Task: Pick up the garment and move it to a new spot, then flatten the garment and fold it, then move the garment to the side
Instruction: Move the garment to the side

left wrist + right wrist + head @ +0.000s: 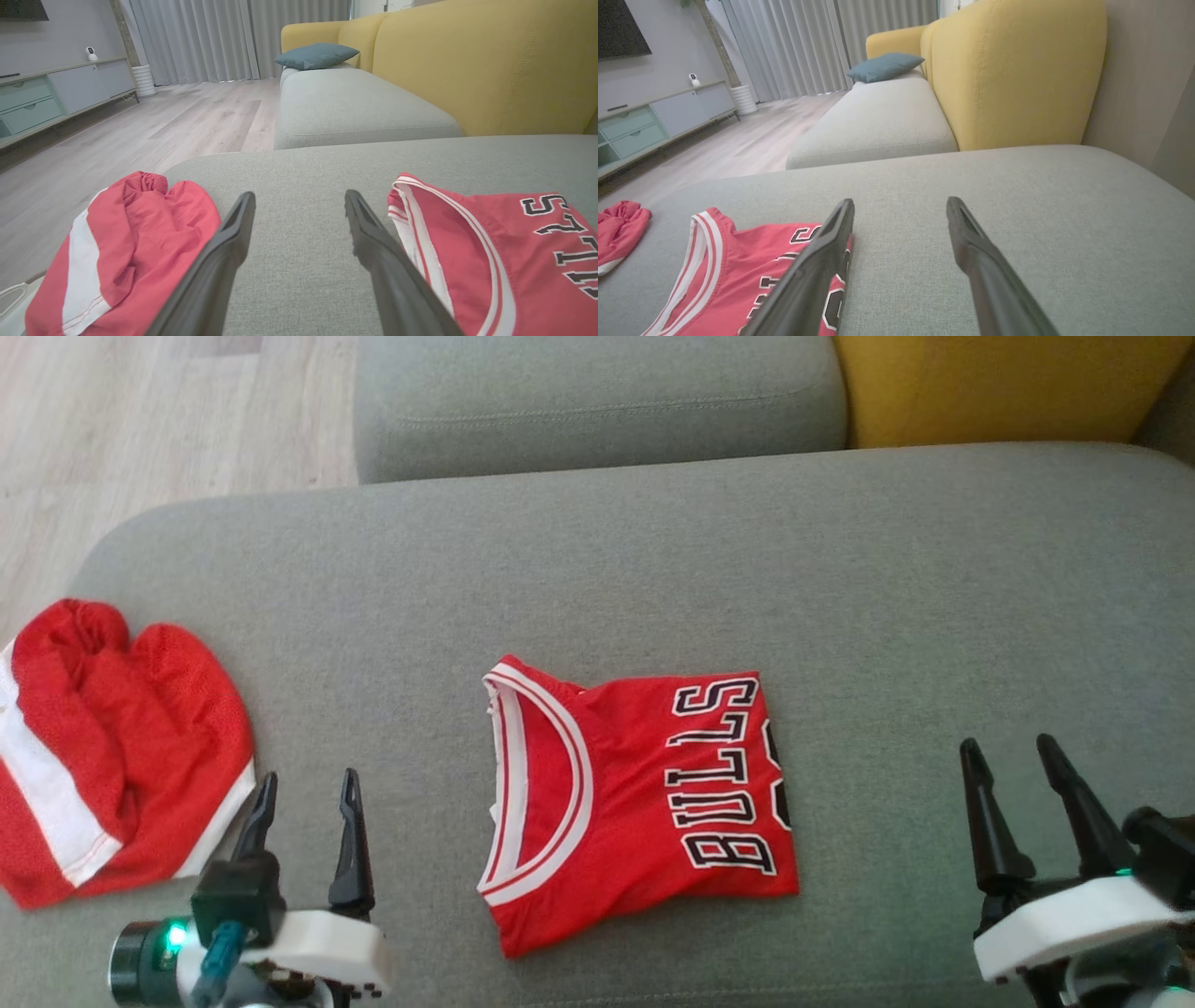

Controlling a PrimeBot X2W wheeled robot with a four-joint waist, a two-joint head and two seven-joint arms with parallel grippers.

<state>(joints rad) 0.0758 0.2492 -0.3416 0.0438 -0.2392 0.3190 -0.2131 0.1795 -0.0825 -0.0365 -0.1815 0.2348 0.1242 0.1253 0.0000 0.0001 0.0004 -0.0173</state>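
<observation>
Bulls jersey (635, 793): smooth red cloth, matt, stitched white trim. Shorts (112, 747): mesh-look cloth, matt, crumpled. Sofa seat (653, 560): grey woven fabric, matt, fine rough texture. Backrest (467, 60): yellow cloth w/ seams. Floor (140, 420): pale wood-look planks, smooth. Left gripper (309, 775) fingers (352, 840): matt black plastic.

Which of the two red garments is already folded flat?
The BULLS jersey in the middle, a neat rectangle with its collar showing; the white-striped red garment to the robot's left lies bunched up.
</observation>
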